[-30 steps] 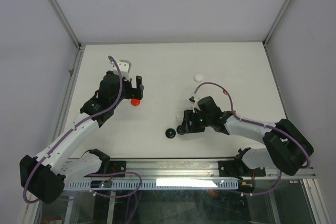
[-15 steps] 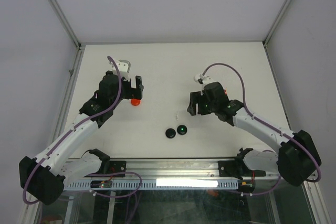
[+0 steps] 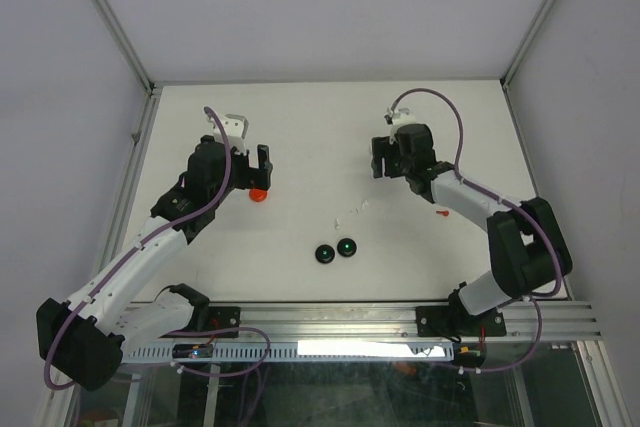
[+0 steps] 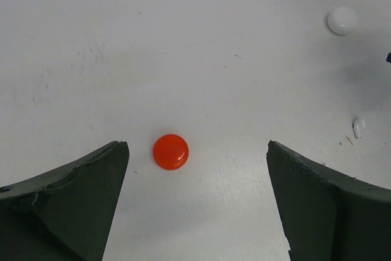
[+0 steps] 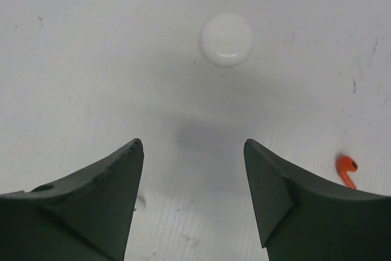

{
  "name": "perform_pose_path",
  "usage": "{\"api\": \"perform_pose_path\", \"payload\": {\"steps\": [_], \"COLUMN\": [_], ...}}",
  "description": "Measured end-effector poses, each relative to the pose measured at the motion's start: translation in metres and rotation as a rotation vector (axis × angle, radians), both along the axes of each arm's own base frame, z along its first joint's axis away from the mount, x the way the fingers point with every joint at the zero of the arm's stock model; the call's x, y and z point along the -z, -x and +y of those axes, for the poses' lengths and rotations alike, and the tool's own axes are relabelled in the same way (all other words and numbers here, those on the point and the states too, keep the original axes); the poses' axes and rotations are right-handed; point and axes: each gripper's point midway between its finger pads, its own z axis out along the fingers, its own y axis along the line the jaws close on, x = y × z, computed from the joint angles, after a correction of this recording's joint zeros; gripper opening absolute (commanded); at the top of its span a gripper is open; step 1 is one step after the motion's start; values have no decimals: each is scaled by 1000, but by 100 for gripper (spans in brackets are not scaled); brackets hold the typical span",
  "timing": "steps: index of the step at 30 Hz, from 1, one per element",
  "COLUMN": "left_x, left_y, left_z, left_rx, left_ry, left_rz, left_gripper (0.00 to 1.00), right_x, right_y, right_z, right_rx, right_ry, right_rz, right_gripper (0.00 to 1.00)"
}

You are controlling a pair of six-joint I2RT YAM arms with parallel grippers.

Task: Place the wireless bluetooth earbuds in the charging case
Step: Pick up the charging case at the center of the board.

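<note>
Here's the table [image 3: 300,117] from above: two black discs [image 3: 335,251] sit side by side near the front, the right one showing a green light, and just beyond them two white earbuds [image 3: 355,209] lie loose on the surface. A red earbud [image 3: 441,213] rests further right, close to the right arm's forearm, touching nothing. On the left, a red disc [image 4: 171,151] lies flat on the table below the left gripper [image 4: 197,151], whose jaws are spread wide with nothing in them; that arm reaches forward and a little right. The right arm is stretched to the far side, the right gripper [image 5: 192,145] pointing left and slanting down with jaws apart and empty, a white disc [image 5: 226,38] just beyond its tips
</note>
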Motion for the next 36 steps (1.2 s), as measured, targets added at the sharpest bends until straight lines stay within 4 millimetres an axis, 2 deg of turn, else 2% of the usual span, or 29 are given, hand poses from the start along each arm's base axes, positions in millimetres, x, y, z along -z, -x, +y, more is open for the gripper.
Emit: {"api": "perform_pose_path", "payload": {"steps": [7,13,20,30,36], "left_x": [1,2,3,4,4], "left_y": [-1,0,1,4,4], "left_z": [3,3,1,-6,-7], "left_rx": [-9,-6,5,47,56], "left_ry": [-1,-2,1,16,22], "left_rz": [5,11,14,27,30], "left_gripper": [99,99,99,99,99], "right_x": [9,30,56,71,71], "right_y": [-53,-85,-101,-117,-117], "right_z": [-6,5,10,16,17], "right_rx": [21,17,24,35,39], "right_ry": [-5,-8,13,23,22], "right_rz": [-15,8,47,103,120], "right_gripper": [68,67,62,59,62]}}
